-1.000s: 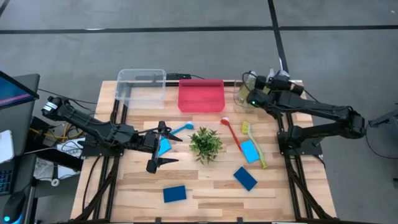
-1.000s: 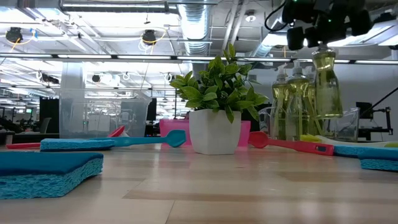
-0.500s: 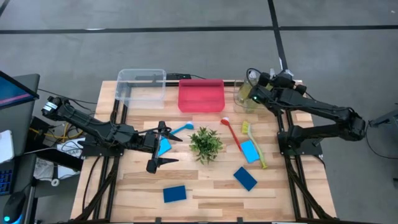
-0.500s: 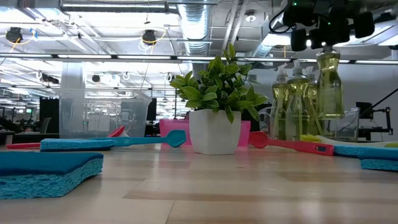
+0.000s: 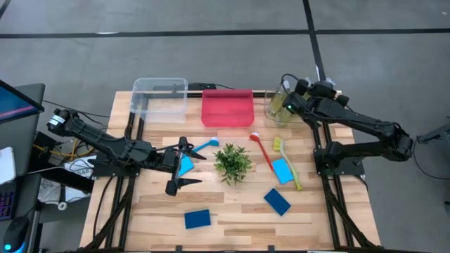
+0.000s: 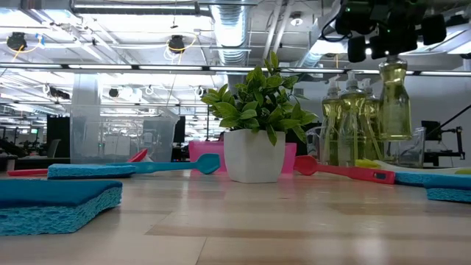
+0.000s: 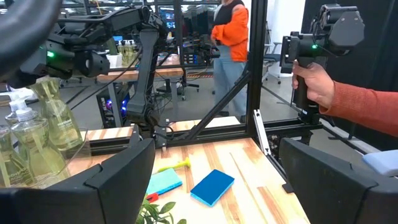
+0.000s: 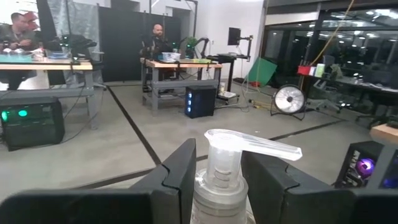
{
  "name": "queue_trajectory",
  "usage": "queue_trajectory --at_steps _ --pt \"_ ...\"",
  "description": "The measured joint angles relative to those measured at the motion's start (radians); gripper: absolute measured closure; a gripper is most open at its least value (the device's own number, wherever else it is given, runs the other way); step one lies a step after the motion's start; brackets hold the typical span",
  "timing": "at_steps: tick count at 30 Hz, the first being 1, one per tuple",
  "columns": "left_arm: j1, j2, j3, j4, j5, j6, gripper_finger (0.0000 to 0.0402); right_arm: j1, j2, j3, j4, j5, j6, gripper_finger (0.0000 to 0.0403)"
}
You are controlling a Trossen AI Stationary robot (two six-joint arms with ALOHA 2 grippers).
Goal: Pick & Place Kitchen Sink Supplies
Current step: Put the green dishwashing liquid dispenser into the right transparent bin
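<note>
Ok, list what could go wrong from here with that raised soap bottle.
1. The right gripper grips the pump bottle only at its neck, so the hanging body may swing or slip during transport.
2. It hangs just above the other pump bottles in the clear container; a low sideways move could knock them.
3. The left gripper waits open near the plant and blue brush, which a careless reach might bump.

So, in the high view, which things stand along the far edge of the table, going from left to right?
Clear bin → pink bin → clear container of pump bottles, where the right gripper holds one pump bottle above the others.
</note>
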Motion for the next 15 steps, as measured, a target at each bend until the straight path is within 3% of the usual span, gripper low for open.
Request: queue_trajectory --at_steps 15 --pt "0.0 0.0 0.0 0.0 0.0 0.0 0.0056 0.038 0.071 0.0 -0.027 -0.015 0.002 0.03"
